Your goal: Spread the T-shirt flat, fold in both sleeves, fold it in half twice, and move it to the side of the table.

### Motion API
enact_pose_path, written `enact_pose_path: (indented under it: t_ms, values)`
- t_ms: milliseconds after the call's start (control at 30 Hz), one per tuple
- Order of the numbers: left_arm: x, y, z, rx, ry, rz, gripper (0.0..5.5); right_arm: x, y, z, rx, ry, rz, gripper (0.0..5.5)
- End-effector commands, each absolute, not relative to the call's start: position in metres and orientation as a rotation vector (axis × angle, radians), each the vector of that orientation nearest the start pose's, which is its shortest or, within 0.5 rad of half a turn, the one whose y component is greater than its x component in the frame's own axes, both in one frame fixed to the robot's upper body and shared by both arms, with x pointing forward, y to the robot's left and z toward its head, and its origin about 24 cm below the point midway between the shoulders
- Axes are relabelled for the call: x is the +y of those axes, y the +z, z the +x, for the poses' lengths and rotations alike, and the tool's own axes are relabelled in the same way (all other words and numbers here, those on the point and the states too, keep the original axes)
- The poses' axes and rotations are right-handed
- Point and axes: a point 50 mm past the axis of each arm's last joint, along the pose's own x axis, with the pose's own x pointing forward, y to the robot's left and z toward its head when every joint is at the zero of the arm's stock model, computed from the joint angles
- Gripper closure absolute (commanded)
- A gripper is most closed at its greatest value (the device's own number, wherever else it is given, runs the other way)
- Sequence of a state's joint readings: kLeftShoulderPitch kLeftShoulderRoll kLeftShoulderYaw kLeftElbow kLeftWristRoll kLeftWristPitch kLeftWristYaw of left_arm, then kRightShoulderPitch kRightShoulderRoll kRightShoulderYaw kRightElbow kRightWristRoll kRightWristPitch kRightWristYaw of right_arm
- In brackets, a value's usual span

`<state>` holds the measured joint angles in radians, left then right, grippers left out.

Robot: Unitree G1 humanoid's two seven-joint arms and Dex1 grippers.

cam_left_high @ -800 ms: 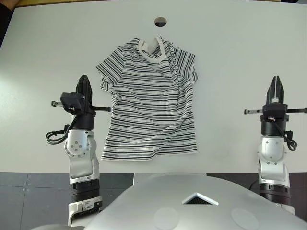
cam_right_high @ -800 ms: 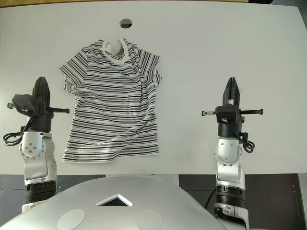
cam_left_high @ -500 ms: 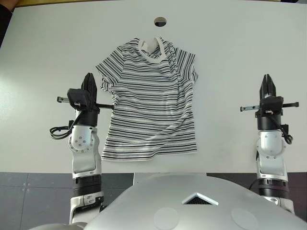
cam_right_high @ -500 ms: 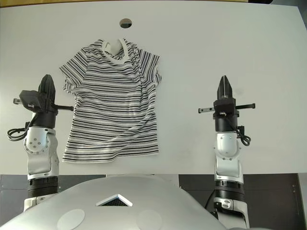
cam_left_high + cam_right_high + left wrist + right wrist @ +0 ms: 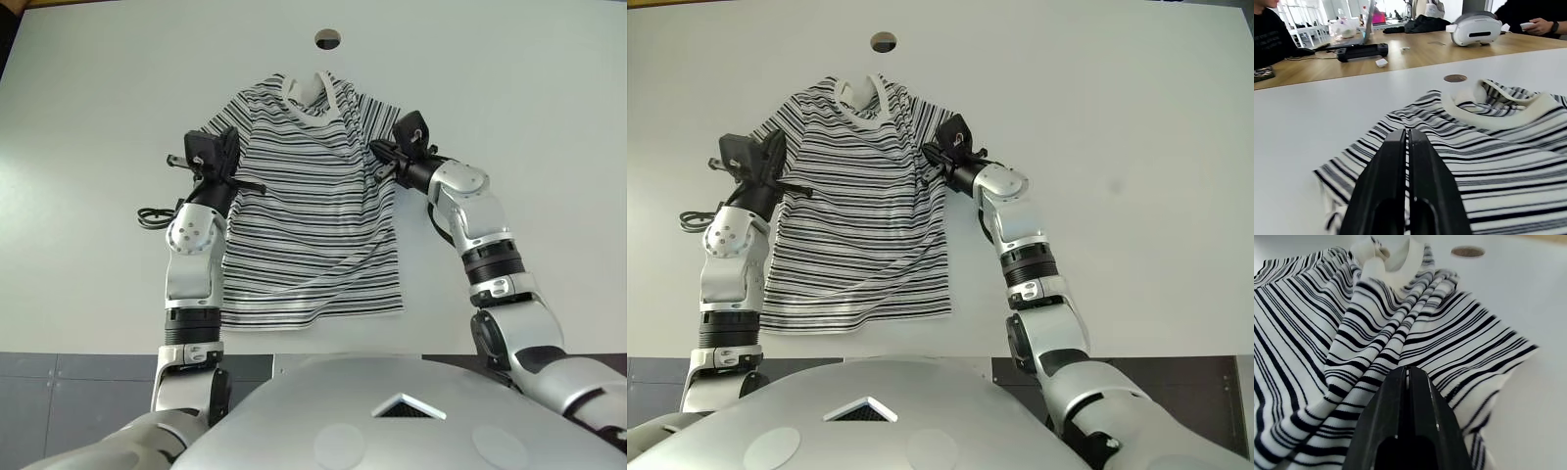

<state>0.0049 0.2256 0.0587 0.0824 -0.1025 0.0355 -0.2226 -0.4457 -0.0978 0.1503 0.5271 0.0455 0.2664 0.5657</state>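
Observation:
A black-and-white striped T-shirt (image 5: pixel 309 215) lies face up on the white table (image 5: pixel 529 117), collar at the far end, with creases running down its right side. My left gripper (image 5: pixel 232 138) is shut, and its tips sit over the left sleeve (image 5: pixel 1352 161), as the left wrist view (image 5: pixel 1407 132) shows from close up. My right gripper (image 5: pixel 376 149) is also shut. Its tips (image 5: pixel 1408 368) rest at the bunched folds of the right sleeve (image 5: pixel 1484 367). Whether either gripper pinches fabric is hidden.
A round cable hole (image 5: pixel 327 40) sits in the table just beyond the collar. The table's near edge (image 5: pixel 88 351) runs just behind the hem. Bare white tabletop stretches to both sides of the shirt. A loose black cable (image 5: pixel 152 215) hangs by my left arm.
Both arms have swung forward and inward from the table beside the shirt to its two sleeves. Both grippers stayed shut. The shirt has not moved.

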Motion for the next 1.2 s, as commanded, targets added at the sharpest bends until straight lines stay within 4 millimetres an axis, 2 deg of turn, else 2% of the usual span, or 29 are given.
enact_pose_path:
  t_ms: [33,100,200,400,633,767,833,933,967,1033,1100,1200]
  values:
    - [0.193,0.017,0.251,0.151,-0.163,0.101,5.37,-0.082,0.021,0.321,0.434,0.788,-0.065,5.4]
    - [0.189,0.015,0.251,0.15,-0.179,0.086,5.37,-0.085,0.011,0.321,0.487,0.762,-0.12,5.4]
    - [0.187,0.022,0.253,0.122,-0.191,0.056,5.37,-0.104,-0.005,0.322,0.574,0.662,-0.284,5.4]
    - [0.188,0.028,0.253,0.098,-0.181,0.029,5.37,-0.138,-0.011,0.322,0.604,0.589,-0.48,5.4]
    - [0.189,0.027,0.251,0.098,-0.171,0.028,5.37,-0.187,-0.02,0.293,0.659,0.552,-0.533,5.4]
    - [0.191,0.025,0.248,0.109,-0.164,0.028,5.37,-0.202,-0.017,0.276,0.661,0.539,-0.531,5.4]
    - [0.193,0.024,0.247,0.112,-0.157,0.027,5.37,-0.2,-0.007,0.279,0.576,0.518,-0.512,5.4]
    - [0.193,0.023,0.247,0.117,-0.162,0.026,5.37,-0.175,0.053,0.29,0.159,0.54,-0.272,5.4]
    - [0.193,0.023,0.246,0.118,-0.163,0.026,5.37,-0.169,0.073,0.286,0.04,0.578,-0.192,5.4]
    - [0.197,0.022,0.245,0.122,-0.156,0.025,5.37,-0.155,0.096,0.264,-0.078,0.772,-0.132,5.4]
    - [0.201,0.019,0.243,0.134,-0.14,0.017,5.37,-0.147,0.089,0.235,-0.063,0.987,-0.258,5.4]
    - [0.203,0.016,0.241,0.149,-0.136,0.012,5.37,-0.15,0.067,0.199,0.071,1.207,-0.417,5.4]
